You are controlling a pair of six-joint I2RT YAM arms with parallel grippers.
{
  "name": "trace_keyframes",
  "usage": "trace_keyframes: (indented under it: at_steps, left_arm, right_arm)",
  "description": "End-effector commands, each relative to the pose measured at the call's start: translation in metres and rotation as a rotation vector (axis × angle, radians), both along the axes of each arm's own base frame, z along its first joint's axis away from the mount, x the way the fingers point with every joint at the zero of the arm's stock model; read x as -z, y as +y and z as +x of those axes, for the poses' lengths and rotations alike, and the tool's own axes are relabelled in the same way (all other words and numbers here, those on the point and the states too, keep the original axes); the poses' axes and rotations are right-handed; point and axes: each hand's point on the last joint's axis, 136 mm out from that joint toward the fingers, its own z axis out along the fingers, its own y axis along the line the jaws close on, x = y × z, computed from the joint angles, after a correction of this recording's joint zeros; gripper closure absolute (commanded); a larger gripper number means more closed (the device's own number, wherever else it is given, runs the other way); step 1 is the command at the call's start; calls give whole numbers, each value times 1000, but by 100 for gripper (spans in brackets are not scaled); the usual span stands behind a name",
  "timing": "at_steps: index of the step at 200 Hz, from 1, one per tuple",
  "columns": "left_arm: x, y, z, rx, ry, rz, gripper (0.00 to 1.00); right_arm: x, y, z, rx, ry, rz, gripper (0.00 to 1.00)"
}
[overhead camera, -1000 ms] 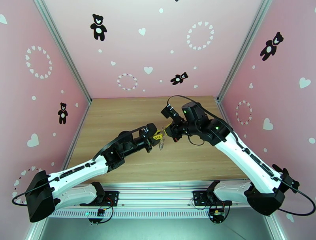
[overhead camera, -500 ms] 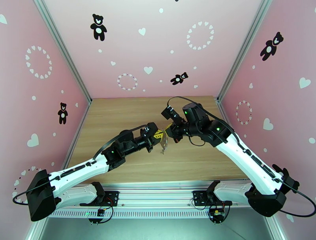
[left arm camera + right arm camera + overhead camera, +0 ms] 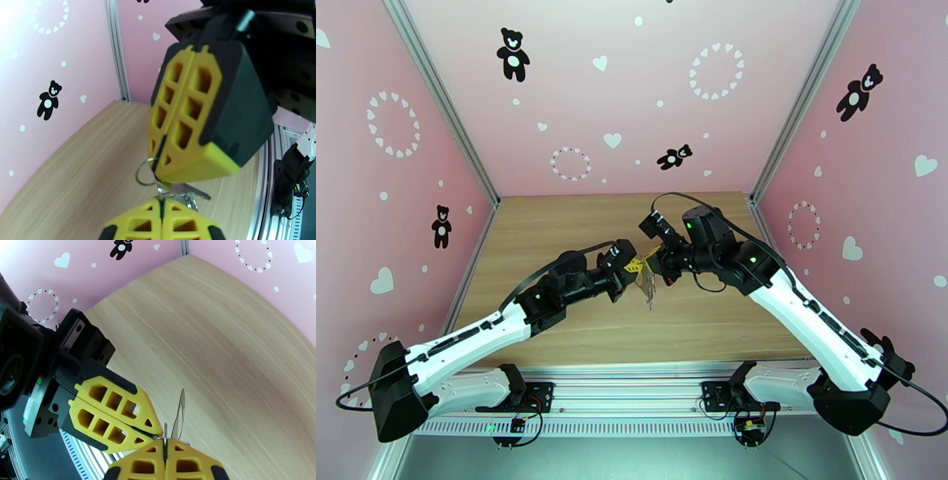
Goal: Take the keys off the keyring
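Note:
Both grippers meet in mid-air over the middle of the wooden table [image 3: 553, 229]. My right gripper [image 3: 654, 259] is shut, and in the left wrist view its yellow fingertips [image 3: 173, 165] pinch a small round ring [image 3: 143, 173] of the keyring. A grey key [image 3: 189, 192] sticks out just under those tips. My left gripper [image 3: 162, 215] is shut on the cluster right below that key. In the right wrist view the left gripper [image 3: 152, 431] touches tip to tip with my right gripper [image 3: 164, 453], and the thin metal loop [image 3: 180, 413] stands beyond them. From above the metal hangs down [image 3: 648, 289].
Pink walls with bear and heart prints enclose the table on three sides, with metal corner posts [image 3: 770, 158]. A rail [image 3: 632, 387] with the arm bases runs along the near edge. Bare wood lies under and around the grippers.
My left gripper has closed its fingers on the cluster and its arm has pushed slightly right and forward. The hanging metal has shifted a little right. The right arm has held still.

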Motion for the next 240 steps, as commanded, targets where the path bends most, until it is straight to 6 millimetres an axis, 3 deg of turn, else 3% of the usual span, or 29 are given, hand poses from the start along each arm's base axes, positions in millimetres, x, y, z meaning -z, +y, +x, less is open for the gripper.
trace_keyframes:
  at_steps: [1,45,99,119,130,145,185,240]
  left_arm:
    - [-9,3,5,-41,80,73,100]
    - [-5,8,6,-82,203,193,100]
    - [-28,5,0,-63,253,127,99]
    - [-38,10,-7,-47,247,61,92]
    - [-43,13,-15,-19,225,12,82]
    - [-50,23,-16,-31,188,-47,81]
    - [-44,38,-13,-49,105,-114,77]
    - [-30,27,-12,42,-63,-80,66]
  right_arm:
    - [4,3,-4,-16,14,11,100]
    - [12,2,-4,-19,17,1,100]
    - [13,8,1,-28,55,68,100]
    - [7,6,5,-31,83,135,100]
    - [7,7,3,-60,101,150,100]
    - [5,6,1,-83,113,176,100]
    - [0,2,-3,-132,143,234,100]
    - [-3,-2,-15,-204,147,220,100]
